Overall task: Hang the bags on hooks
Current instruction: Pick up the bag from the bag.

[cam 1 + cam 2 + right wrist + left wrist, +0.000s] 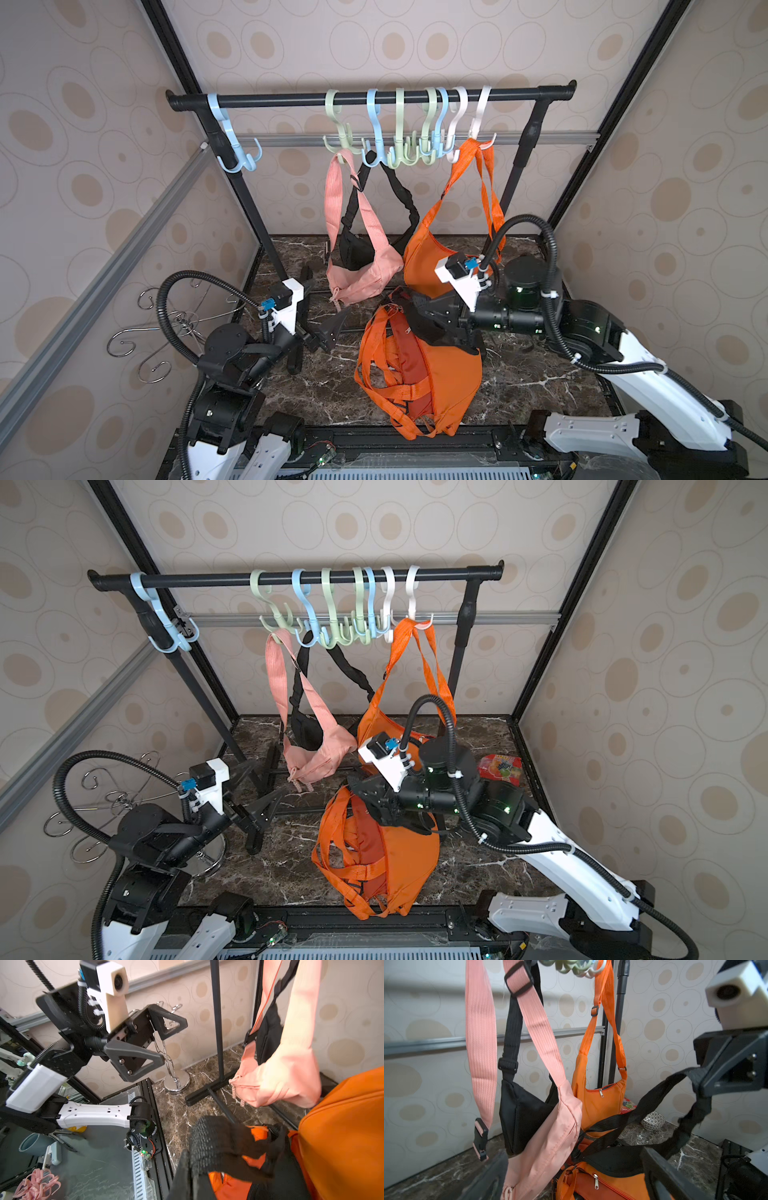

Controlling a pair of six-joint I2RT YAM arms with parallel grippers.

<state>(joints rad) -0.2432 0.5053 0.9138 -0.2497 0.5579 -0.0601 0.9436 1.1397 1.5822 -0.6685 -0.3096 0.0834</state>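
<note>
On the dark marble tabletop [540, 374], orange fabric backpack [440, 374] laid at centre, black metal garment rack [291, 99] set at 12 o'clock, chrome wire stand [176, 1082] placed at 9 o'clock.

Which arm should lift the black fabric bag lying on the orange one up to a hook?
Right. The right gripper is shut on the black fabric strap of the black fabric bag on the orange one. The left gripper is open, empty and off to the side.
</note>
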